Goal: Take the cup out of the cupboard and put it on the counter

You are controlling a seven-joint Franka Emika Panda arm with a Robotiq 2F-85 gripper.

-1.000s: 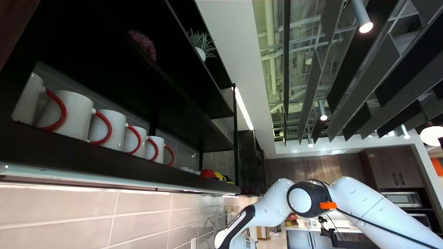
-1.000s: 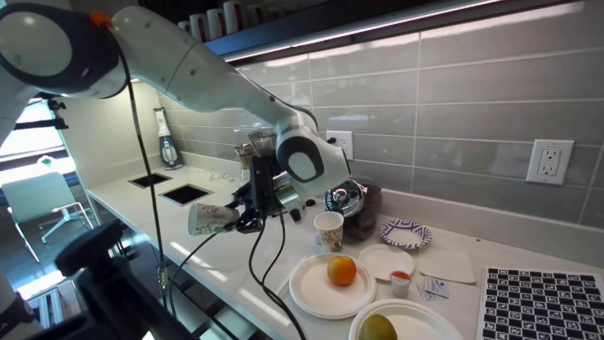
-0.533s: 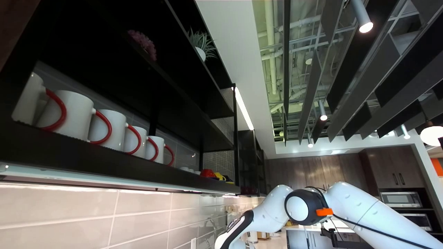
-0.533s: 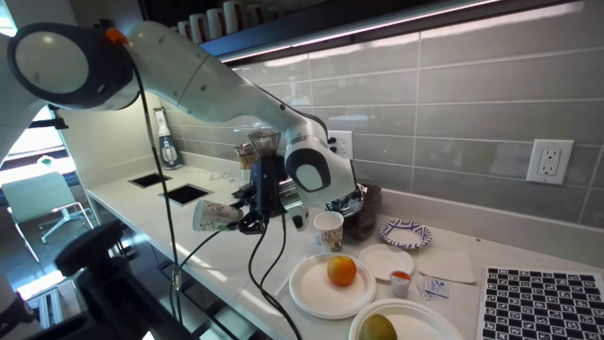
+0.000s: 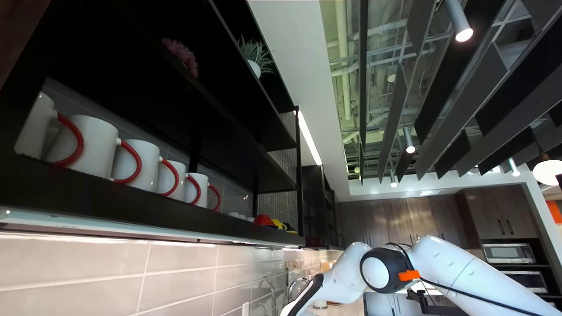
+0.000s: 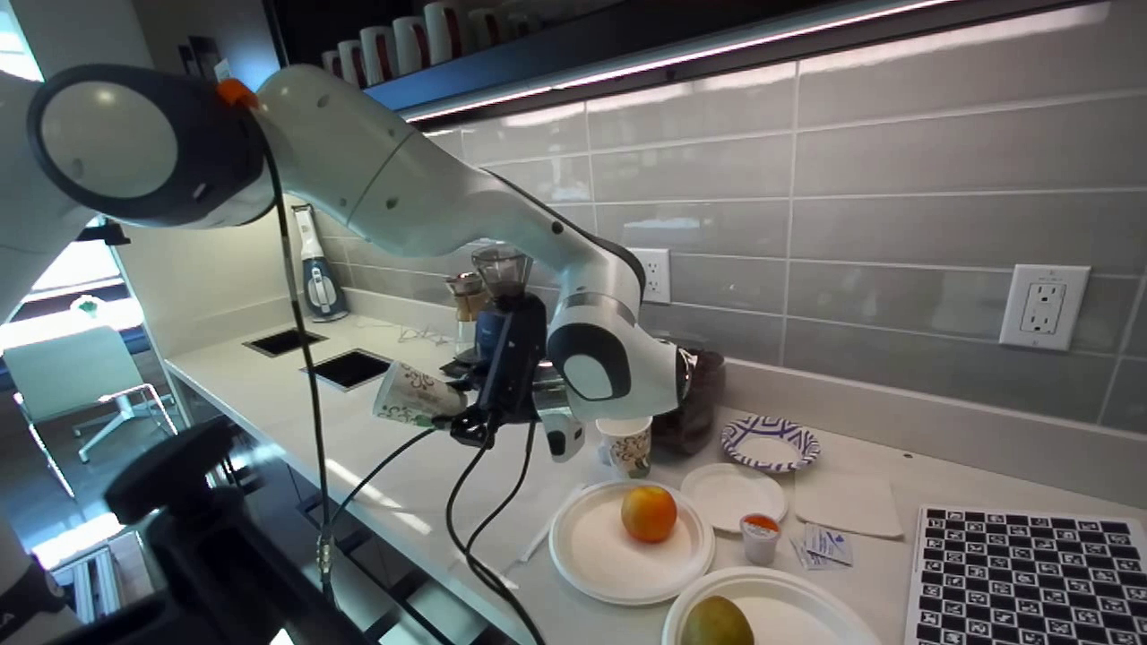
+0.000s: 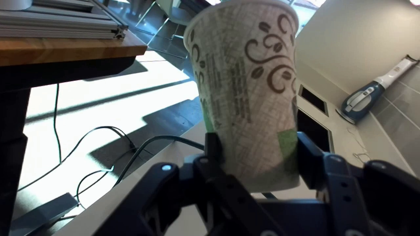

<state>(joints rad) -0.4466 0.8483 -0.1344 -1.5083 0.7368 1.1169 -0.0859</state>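
Note:
My gripper (image 6: 455, 408) is shut on a patterned paper cup (image 6: 419, 394) with brown swirls and holds it above the white counter (image 6: 560, 475). The cup lies tilted on its side, its mouth pointing away from the gripper. In the wrist view the gripper (image 7: 259, 152) has one finger on each side of this paper cup (image 7: 242, 82), near its base. The cupboard (image 5: 153, 210) is the dark open-shelved wall unit, and its lower edge also shows in an exterior view (image 6: 627, 40). No plain mint-green cup is in view.
White mugs with red handles (image 5: 94, 145) stand on the lowest shelf. On the counter are another paper cup (image 6: 629, 448), a plate (image 6: 582, 555) with an orange fruit (image 6: 649, 513), a plate with a green fruit (image 6: 717, 623), and a coffee grinder (image 6: 504, 269). Cables (image 6: 466, 546) hang from the gripper.
The arm's elbow has come down in both exterior views. The held paper cup has stayed nearly in place, and its mouth has tipped upward. The gripper stays shut on it.

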